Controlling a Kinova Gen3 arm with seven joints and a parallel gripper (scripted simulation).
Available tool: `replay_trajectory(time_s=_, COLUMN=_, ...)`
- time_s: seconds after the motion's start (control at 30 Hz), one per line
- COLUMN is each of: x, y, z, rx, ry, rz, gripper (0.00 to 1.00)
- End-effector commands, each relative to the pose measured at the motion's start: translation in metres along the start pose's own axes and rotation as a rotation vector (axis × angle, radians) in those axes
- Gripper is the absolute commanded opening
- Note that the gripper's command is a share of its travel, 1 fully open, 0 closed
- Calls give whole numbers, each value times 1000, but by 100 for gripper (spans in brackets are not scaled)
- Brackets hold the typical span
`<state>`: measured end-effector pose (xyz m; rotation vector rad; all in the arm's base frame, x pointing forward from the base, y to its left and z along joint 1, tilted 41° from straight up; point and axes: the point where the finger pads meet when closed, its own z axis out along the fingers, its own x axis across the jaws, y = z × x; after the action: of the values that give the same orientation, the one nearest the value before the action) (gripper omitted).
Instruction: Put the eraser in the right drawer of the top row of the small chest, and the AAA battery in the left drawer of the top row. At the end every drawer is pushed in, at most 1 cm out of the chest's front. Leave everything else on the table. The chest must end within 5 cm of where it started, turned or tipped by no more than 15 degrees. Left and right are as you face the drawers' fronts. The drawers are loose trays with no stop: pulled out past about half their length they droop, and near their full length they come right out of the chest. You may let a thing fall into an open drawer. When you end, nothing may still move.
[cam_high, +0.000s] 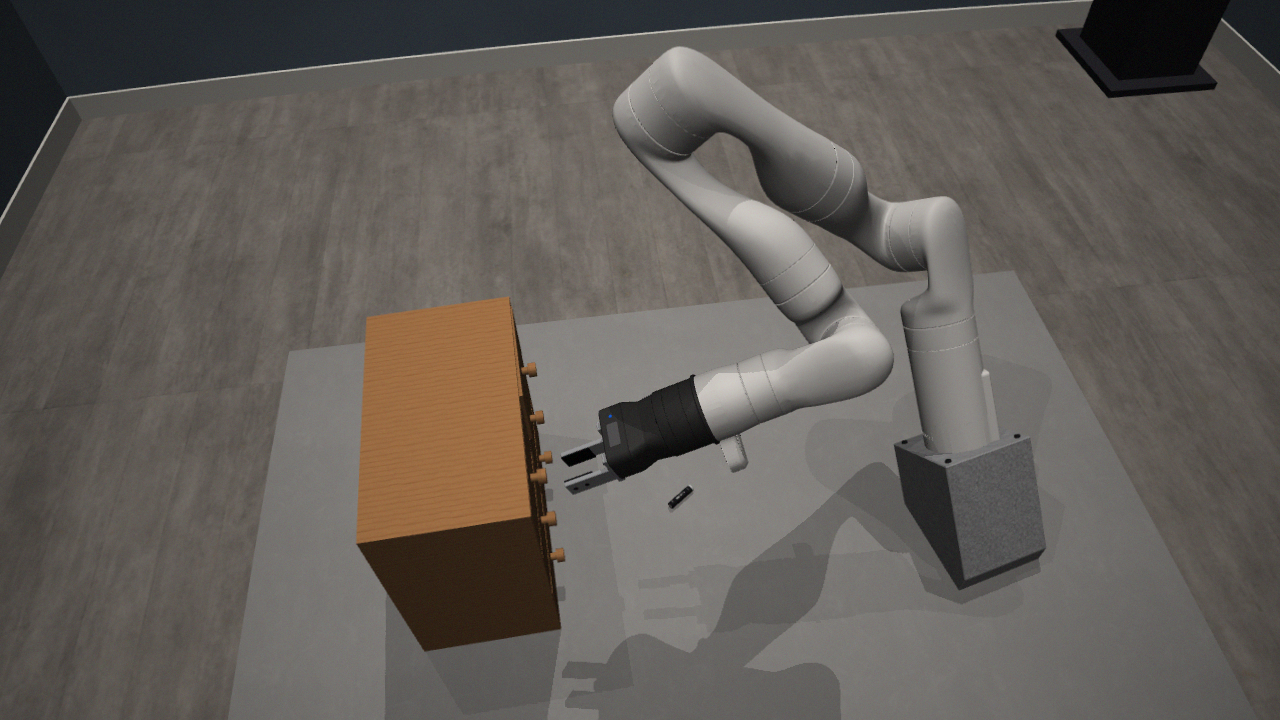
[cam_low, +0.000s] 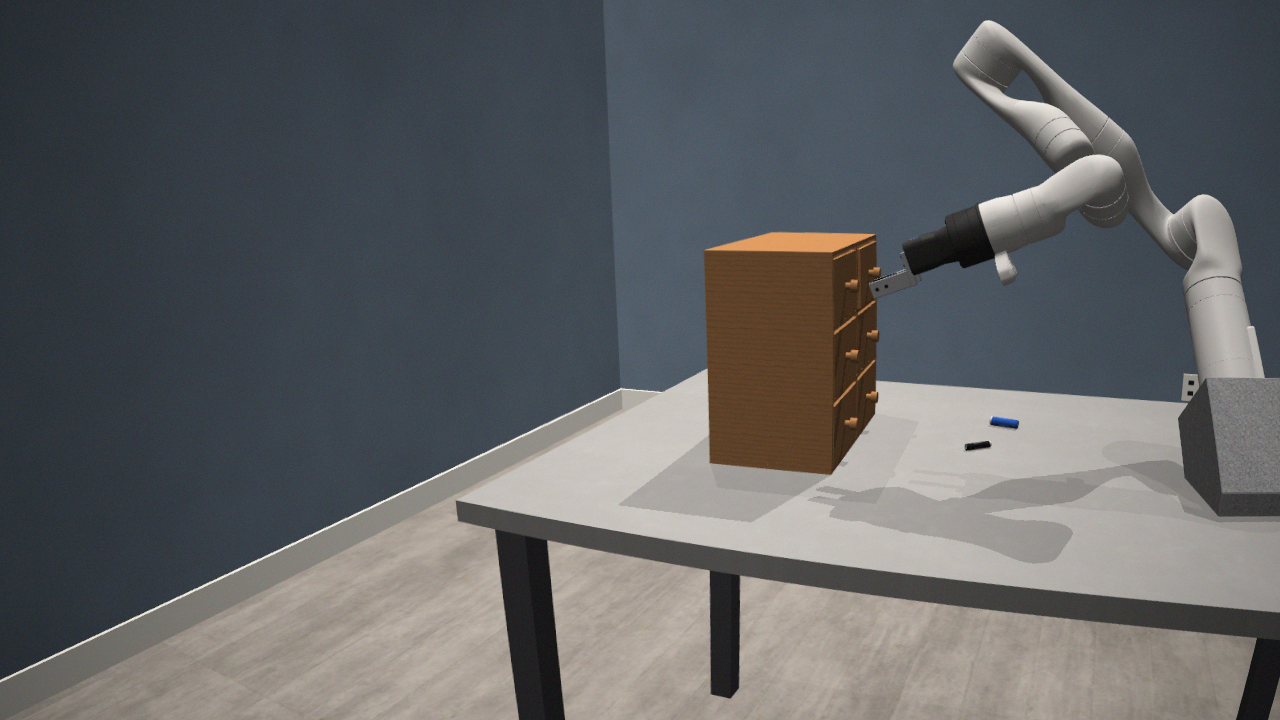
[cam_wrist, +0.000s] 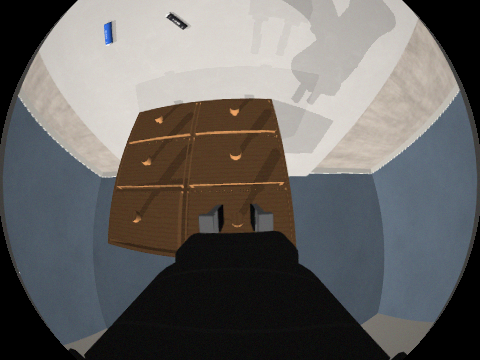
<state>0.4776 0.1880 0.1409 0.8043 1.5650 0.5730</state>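
Note:
The wooden chest (cam_high: 438, 402) (cam_low: 769, 358) stands upright; all its drawers look pushed in. My gripper (cam_high: 564, 472) (cam_low: 871, 291) (cam_wrist: 236, 213) is partly open and empty. Its fingertips are just in front of the top-left drawer's knob (cam_high: 538, 476) (cam_low: 852, 283) (cam_wrist: 237, 225), which shows between them in the wrist view. The top-right drawer's knob (cam_high: 529, 368) (cam_wrist: 137, 219) is clear of the fingers. A small black piece with pale print (cam_high: 680, 497) (cam_low: 977, 445) (cam_wrist: 176, 21), perhaps the AAA battery, lies on the table. I cannot identify the eraser for certain.
A blue piece with a pale end (cam_low: 1004, 422) (cam_wrist: 108, 33) lies near the black one; the arm hides it in the top view. The arm's grey base (cam_high: 993, 510) (cam_low: 1239, 447) stands on the table (cam_high: 304, 573) (cam_low: 572, 501) opposite the drawer fronts. Lower knobs stick out below my fingers.

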Motion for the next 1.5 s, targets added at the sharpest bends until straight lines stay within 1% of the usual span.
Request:
replay_trajectory(time_s=0.0, x=0, y=1, z=0, rx=-2, ry=0, rz=1, gripper=67)
replay_trajectory(time_s=0.87, x=0, y=2, z=1, rx=-2, ry=0, rz=1, gripper=67)
replay_trajectory(time_s=1.1, x=0, y=3, z=5, rx=-2, ry=0, rz=1, gripper=67)
replay_trajectory(time_s=1.47, x=0, y=9, z=22, rx=-2, ry=0, rz=1, gripper=67)
